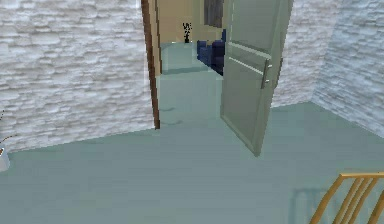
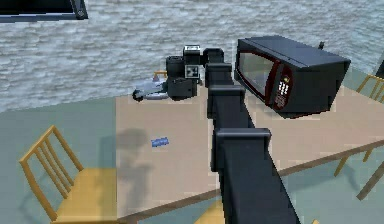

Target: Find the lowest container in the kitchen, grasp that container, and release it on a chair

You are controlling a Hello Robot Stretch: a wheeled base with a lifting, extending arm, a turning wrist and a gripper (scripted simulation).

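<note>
— What is there in the forward view?

— One grey-green door point(image 1: 255, 70), standing open at a doorway in the stone wall point(image 1: 70, 70). Far through the doorway is another room with one blue piece of furniture point(image 1: 210, 52). At the near right corner is the wooden back of one chair point(image 1: 350, 198).

— And in the arm side view, where is the container compared to the gripper?

— The arm point(image 2: 235, 140) goes from the near edge out over one wooden table point(image 2: 170, 175). The gripper point(image 2: 172, 84) is at the far side of the table, left of one black microwave point(image 2: 290, 75). Just left of the gripper a small pale grey thing point(image 2: 148, 94) is up at its end, off the tabletop. It is too small to say if it is the container. I also cannot tell if the gripper touches it.

— Does the gripper hold something?

— I cannot tell, because that thing lies right at its end. The state of its fingers I cannot tell either.

— What else do you count?

— One small blue flat thing point(image 2: 160, 142) on the table, left of the arm. Also at least three chairs at the table: a left chair point(image 2: 90, 190) at the near left, a right chair point(image 2: 372, 85) at the far right, and one at the near edge by the arm, partly in view.
</note>
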